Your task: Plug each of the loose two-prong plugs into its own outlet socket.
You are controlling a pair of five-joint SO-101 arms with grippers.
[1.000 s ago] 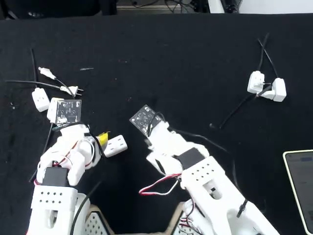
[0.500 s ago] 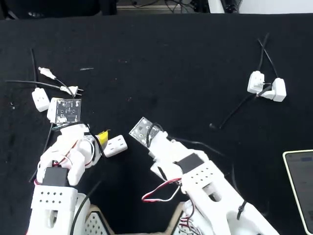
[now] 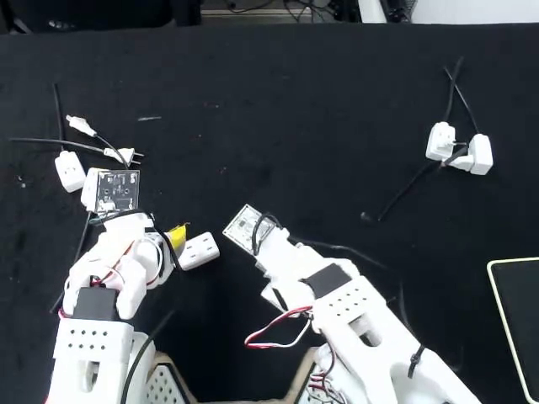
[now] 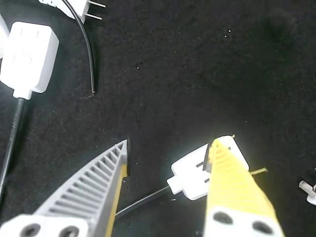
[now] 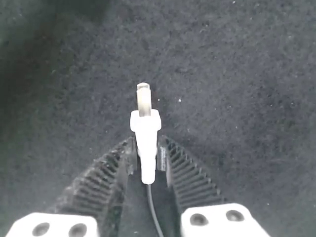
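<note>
My right gripper [image 5: 145, 144] is shut on a white two-prong plug [image 5: 144, 123], prongs pointing away from the wrist, above bare black cloth. In the high view that arm [image 3: 324, 290] is at the front centre. My left gripper [image 4: 168, 148] stands open over a white outlet socket [image 4: 192, 177] that lies partly under its yellow finger [image 4: 232, 190]. From above, this socket [image 3: 200, 250] sits right beside the yellow finger [image 3: 177, 235]. Two loose plugs [image 3: 82, 125] [image 3: 126, 155] and another socket [image 3: 70, 171] lie at the far left.
Two more white sockets [image 3: 440, 140] [image 3: 480, 154] with black cables lie at the far right. A dark tablet [image 3: 518, 316] sits at the right edge. Thin black cables [image 3: 50, 145] trail near the left plugs. A socket [image 4: 27, 57] and a cable end [image 4: 91, 64] lie beyond the left gripper.
My right arm has drawn back toward the table's front edge with the plug in it. The tablet's screen has gone dark. The left arm has not moved.
</note>
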